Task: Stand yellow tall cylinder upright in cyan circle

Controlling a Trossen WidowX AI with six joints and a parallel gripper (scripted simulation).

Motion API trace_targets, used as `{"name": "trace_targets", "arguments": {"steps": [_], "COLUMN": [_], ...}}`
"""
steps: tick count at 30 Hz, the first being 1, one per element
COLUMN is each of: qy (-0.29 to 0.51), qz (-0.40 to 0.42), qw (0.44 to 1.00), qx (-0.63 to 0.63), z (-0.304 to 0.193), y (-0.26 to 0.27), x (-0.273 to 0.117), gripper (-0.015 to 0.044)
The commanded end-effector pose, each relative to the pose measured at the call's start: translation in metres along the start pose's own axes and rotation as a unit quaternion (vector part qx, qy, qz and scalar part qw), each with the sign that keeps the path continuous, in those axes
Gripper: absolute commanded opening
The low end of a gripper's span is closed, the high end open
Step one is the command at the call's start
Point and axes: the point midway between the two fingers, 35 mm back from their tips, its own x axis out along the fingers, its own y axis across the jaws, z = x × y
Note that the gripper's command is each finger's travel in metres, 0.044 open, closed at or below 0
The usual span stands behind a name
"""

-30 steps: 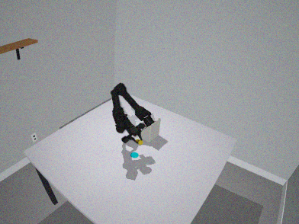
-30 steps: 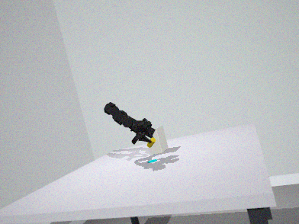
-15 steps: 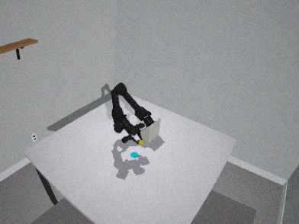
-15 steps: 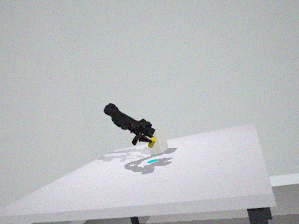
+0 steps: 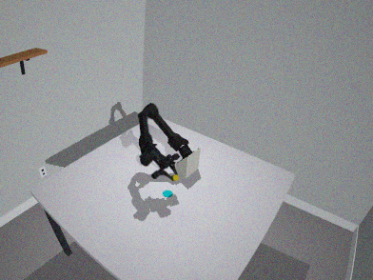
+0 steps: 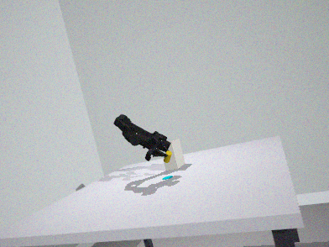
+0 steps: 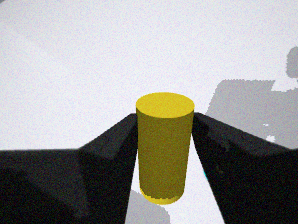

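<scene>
The yellow cylinder [image 5: 175, 177] [image 6: 168, 157] [image 7: 164, 155] is held between the fingers of my gripper [image 5: 174, 175] [image 6: 166, 155] [image 7: 164, 120], which is shut on it. In the exterior view the cylinder is nearly upright, leaning slightly, and it hangs above the table. The cyan circle [image 5: 167, 193] [image 6: 168, 177] lies flat on the table, below the cylinder and a little towards the front in the top view. In the wrist view only a sliver of the circle [image 7: 205, 174] shows beside the right finger.
A cream upright block [image 5: 192, 164] [image 6: 178, 155] stands on the table [image 5: 228, 200] [image 6: 235, 189] close beside the gripper and cylinder, on their right in the top and exterior views. The arm's shadow falls around the circle. A brown shelf [image 5: 24, 56] is on the wall.
</scene>
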Motion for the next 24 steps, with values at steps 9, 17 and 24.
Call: {"name": "trace_targets", "arguments": {"steps": [9, 17, 24], "qy": [-0.045, -0.074, -0.099], "qz": [0.000, -0.003, -0.007], "qw": [0.999, 0.997, 0.995], "qx": [-0.012, -0.020, -0.026], "z": [0.0011, 0.0014, 0.0015], "y": [0.0011, 0.0006, 0.0001], "x": [-0.0019, -0.0032, -0.0047], "gripper": [0.0105, 0.0105, 0.0105]}}
